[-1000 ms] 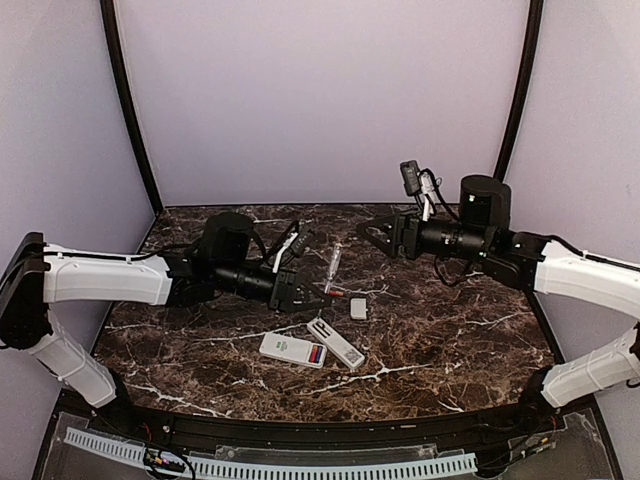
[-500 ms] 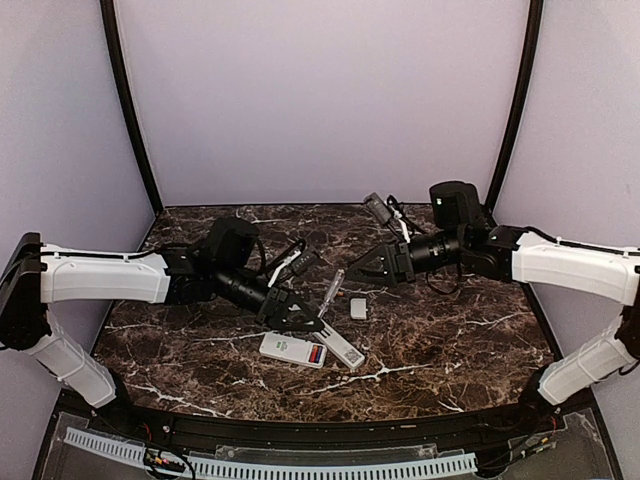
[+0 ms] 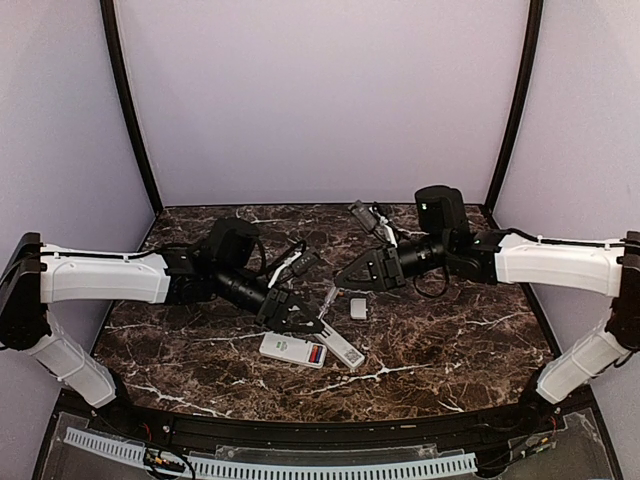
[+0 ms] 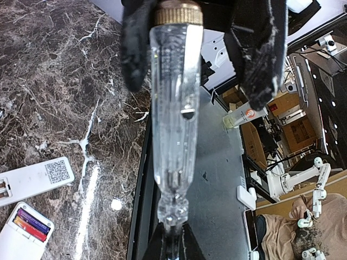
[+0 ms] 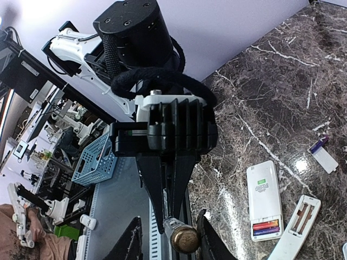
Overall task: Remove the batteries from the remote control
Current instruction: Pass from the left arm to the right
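Observation:
A white remote control [image 3: 288, 347] lies near the table's front with its compartment uncovered, and red and purple batteries [image 3: 317, 354] [image 5: 267, 226] [image 4: 28, 225] sit in it. My left gripper [image 3: 305, 322] [image 4: 173, 242] hangs well above it, shut on the thin end of a clear-handled screwdriver [image 3: 330, 285] [image 4: 176, 108]. The handle's brass cap [image 5: 184, 239] sits between the fingers of my right gripper [image 3: 345, 281] [image 5: 168, 219]. One right finger [image 5: 207, 238] is against the cap. A gap shows on the other side, so those jaws are open.
A second white remote [image 3: 337, 343] [image 5: 300, 226] lies angled beside the first, its compartment showing bare slots. A small white cover plate [image 3: 358, 308] [image 5: 325, 158] rests behind them with a small purple piece [image 5: 319, 144] at its end. A blue basket [image 5: 96, 162] stands off the table.
My right arm has swung left and down to the screwdriver's handle, and its jaws have narrowed round the cap. My left gripper has dropped slightly toward the remotes, still holding the screwdriver.

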